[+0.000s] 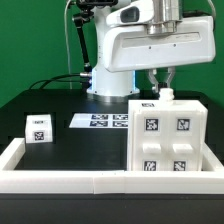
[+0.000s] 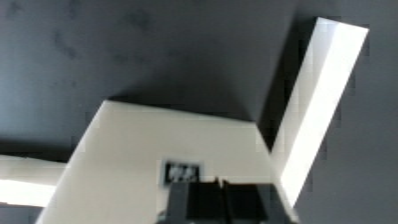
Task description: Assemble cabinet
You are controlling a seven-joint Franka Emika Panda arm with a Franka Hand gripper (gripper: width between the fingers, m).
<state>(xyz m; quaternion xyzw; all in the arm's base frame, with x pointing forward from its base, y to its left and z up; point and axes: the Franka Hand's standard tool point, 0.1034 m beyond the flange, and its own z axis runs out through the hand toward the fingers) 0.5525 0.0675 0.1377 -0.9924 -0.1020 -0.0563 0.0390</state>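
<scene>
The fingers (image 1: 152,80) of the gripper (image 1: 161,88) hang just over the top edge of the cabinet body (image 1: 165,142), behind a small white nub (image 1: 166,97) there. They are shut on nothing, and the wrist view shows only white faces close below them. The body stands upright in the lower right of the exterior view, its tagged face towards the camera, probably so that its top can be reached from above. A loose insert piece (image 1: 38,127) waits at middle left, well apart. The low border frame (image 1: 60,181) lies in front of both on the dark table (image 1: 60,100). The marker board (image 1: 104,120) lies behind them, and no compartment's contents show.
</scene>
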